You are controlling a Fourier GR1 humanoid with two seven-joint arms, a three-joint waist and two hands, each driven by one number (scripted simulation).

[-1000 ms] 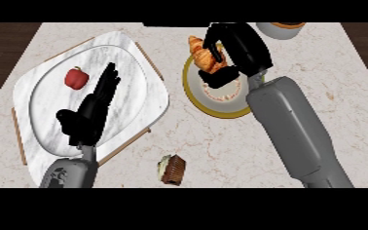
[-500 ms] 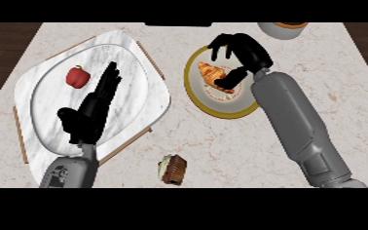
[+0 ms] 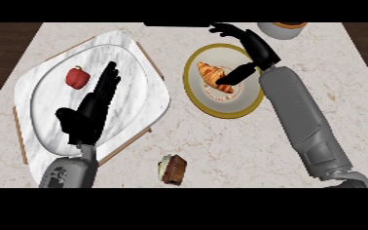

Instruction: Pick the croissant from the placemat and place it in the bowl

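The golden croissant (image 3: 211, 73) lies inside the yellow-rimmed bowl (image 3: 203, 105) at the counter's middle right. My right hand (image 3: 253, 53) hovers over the bowl's right side, open, its fingers spread upward and its thumb reaching toward the croissant without holding it. The marble placemat (image 3: 147, 95) lies at the left. My left hand (image 3: 90, 109) rests open over it, fingers straight.
A red pepper (image 3: 75, 77) sits on the placemat near the left hand's fingertips. A chocolate cupcake (image 3: 173, 168) lies on the counter below the bowl. A cup (image 3: 285, 28) stands at the top right.
The right hand carried the croissant down into the bowl, let it go and opened, lifting its fingers away. The left hand has not moved.
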